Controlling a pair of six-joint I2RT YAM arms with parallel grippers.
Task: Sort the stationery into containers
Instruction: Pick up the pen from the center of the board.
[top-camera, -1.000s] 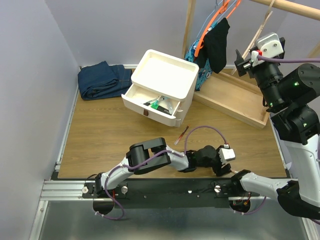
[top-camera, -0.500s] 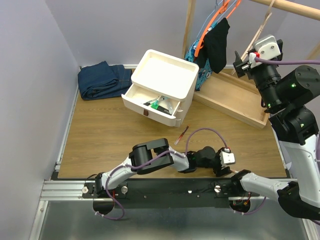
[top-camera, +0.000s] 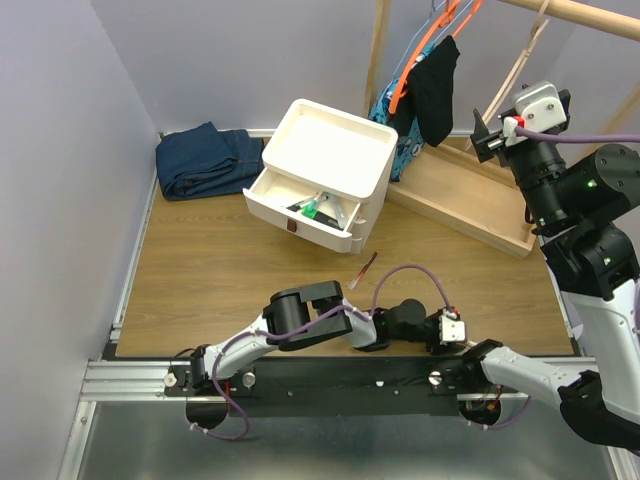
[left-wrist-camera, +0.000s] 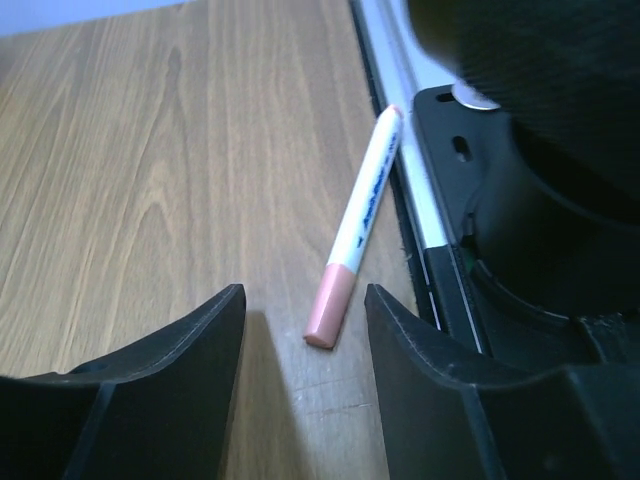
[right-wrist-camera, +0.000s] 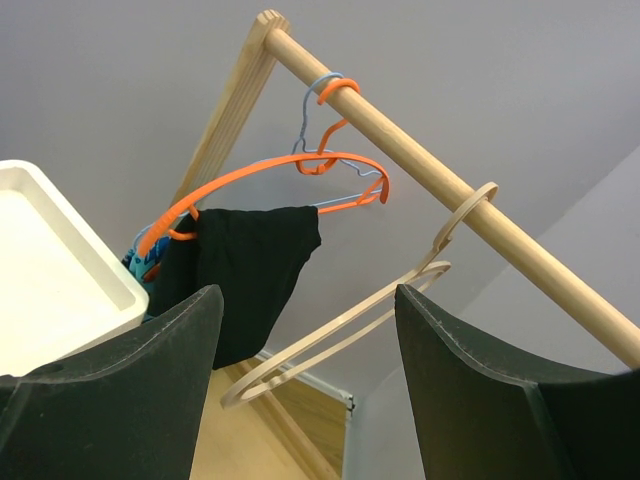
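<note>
Over the last second the left arm has swung further to the right along the near edge of the wooden desk (top-camera: 240, 270), and the left pincer (left-wrist-camera: 300, 330) now sits low over a slim white marker with a pink cap (left-wrist-camera: 355, 235). Its jaws have narrowed slightly but remain apart, with nothing between them; the pink cap lies just ahead of the gap, nearer the right-hand finger, and no finger touches it. The marker rests on the desk right beside the black metal rail (left-wrist-camera: 440, 200) at the near edge, its tip pointing away along that rail. The narrowing suggests that the grasp on this marker is beginning; the rail close alongside leaves little room for the outer finger, so a clean closure probably calls for a small shift toward the marker first. The right pincer (right-wrist-camera: 300, 330) is raised high near the wooden clothes rack (right-wrist-camera: 400, 130), jaws apart and empty, and has drifted slightly back toward the near side. The white plastic three-drawer stack (top-camera: 322, 172) stands at the far side, one drawer pulled out with several items already inside. A red pen (top-camera: 364, 269) lies on the desk, not yet sorted.
</note>
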